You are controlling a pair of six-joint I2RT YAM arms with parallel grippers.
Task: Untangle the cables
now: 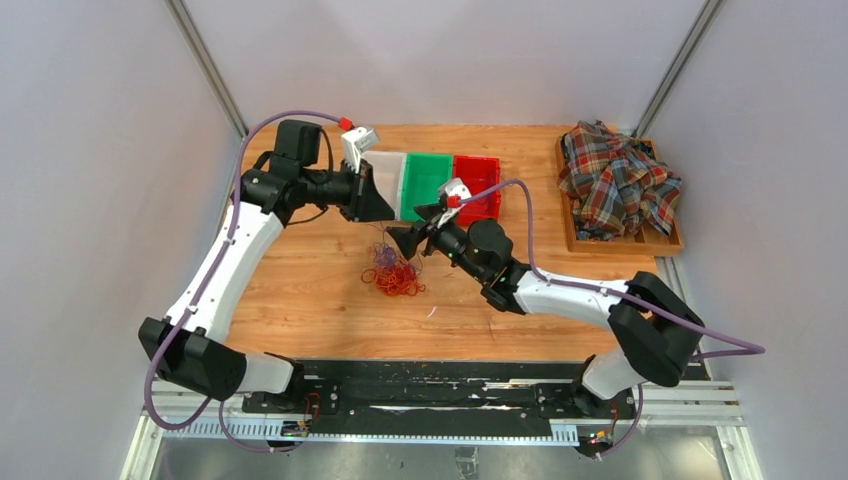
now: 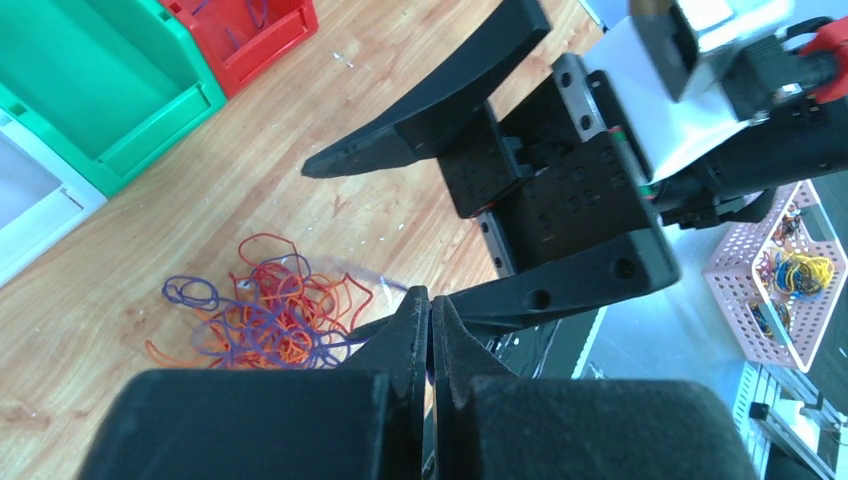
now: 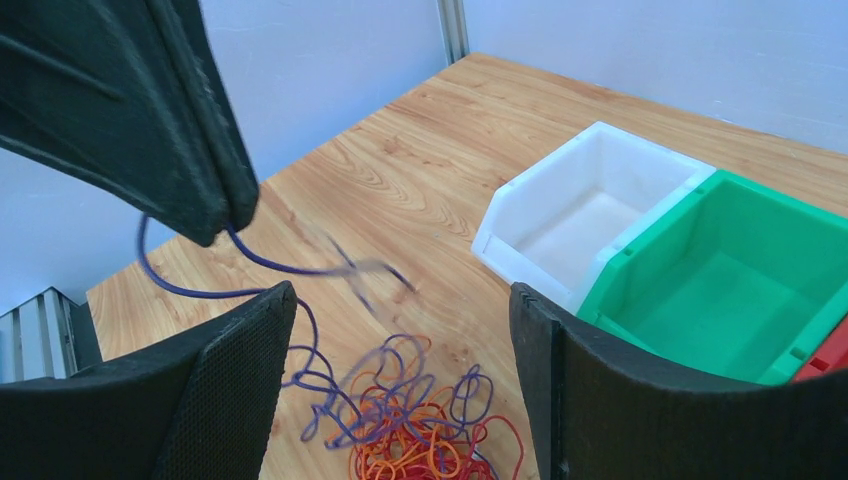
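**benchwarmer:** Top view first. Where's the bunch relative to the two pincers?

**yam_fan:** The cables (image 1: pixel 392 272) are on the bench (image 1: pixel 300 300), just under both tips and a bit toward the arm bases. The left pincer (image 1: pixel 385 212) and right pincer (image 1: pixel 408 238) hang close together above them, nearly tip to tip. The jaws are too small to read from up there.

**benchwarmer:** And the left wrist cam?

**yam_fan:** The left pincer (image 2: pixel 430 300) is clamped right down, no gap at all. The bunch (image 2: pixel 270 320) lies low and off to one side of its tips. The right pincer (image 2: pixel 340 250) sits right across from it, fingers spread wide.

**benchwarmer:** Is it holding anything?

**yam_fan:** The right wrist cam settles that. A purple strand (image 3: pixel 270 265) comes straight out of the left pincer's closed tip (image 3: pixel 225 225), sags, and drops into the bunch (image 3: pixel 410 430). The right pincer (image 3: pixel 400 300) is wide open with nothing gripped. The bunch sits below and between its fingers, and the strand runs from up beside one finger down into the gap. My guess is the right arm is the free one and nearest, so it's placed to pin the bunch while the left pulls the strand clear.
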